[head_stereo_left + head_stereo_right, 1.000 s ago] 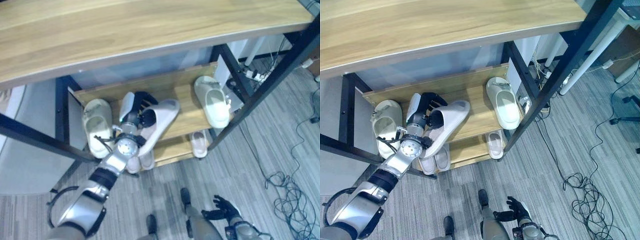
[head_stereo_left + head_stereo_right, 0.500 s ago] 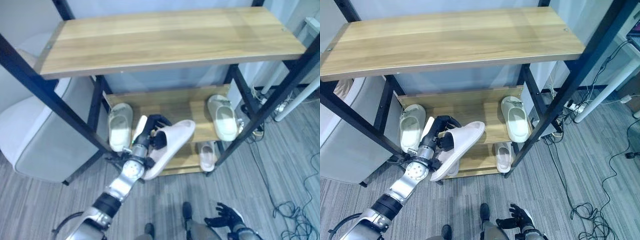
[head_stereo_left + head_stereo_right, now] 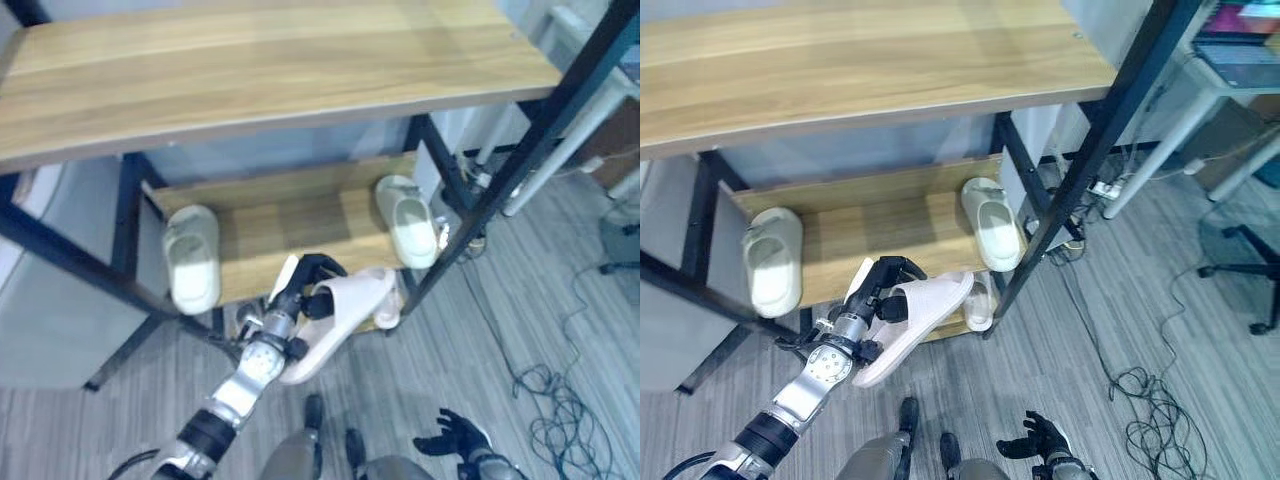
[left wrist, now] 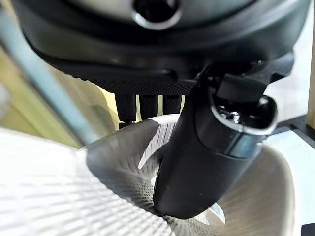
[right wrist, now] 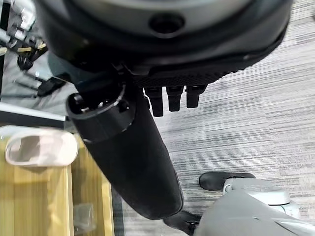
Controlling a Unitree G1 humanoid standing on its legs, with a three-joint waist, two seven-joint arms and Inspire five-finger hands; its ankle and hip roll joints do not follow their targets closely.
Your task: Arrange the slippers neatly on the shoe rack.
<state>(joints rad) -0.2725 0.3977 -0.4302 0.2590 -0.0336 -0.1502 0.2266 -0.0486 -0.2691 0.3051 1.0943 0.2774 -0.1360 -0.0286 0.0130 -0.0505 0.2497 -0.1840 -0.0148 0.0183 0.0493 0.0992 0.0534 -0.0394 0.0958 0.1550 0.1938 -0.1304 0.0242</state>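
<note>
My left hand is shut on a pale slipper, held tilted in front of the shoe rack's lower level, just below the front edge of the middle shelf. In the left wrist view the thumb presses inside the slipper and the fingers curl over its rim. Two cream slippers lie on the middle shelf, one at the left end and one at the right end. Another small slipper sits on the lower shelf. My right hand hangs low over the floor, fingers relaxed.
The wide wooden top shelf overhangs the middle one. Black rack posts stand at the right corner. A grey box stands left of the rack. Cables lie on the floor at the right, near white table legs.
The view has shifted. My left hand has drawn the slipper back from over the middle shelf to below its front edge. The shelf slippers have not moved.
</note>
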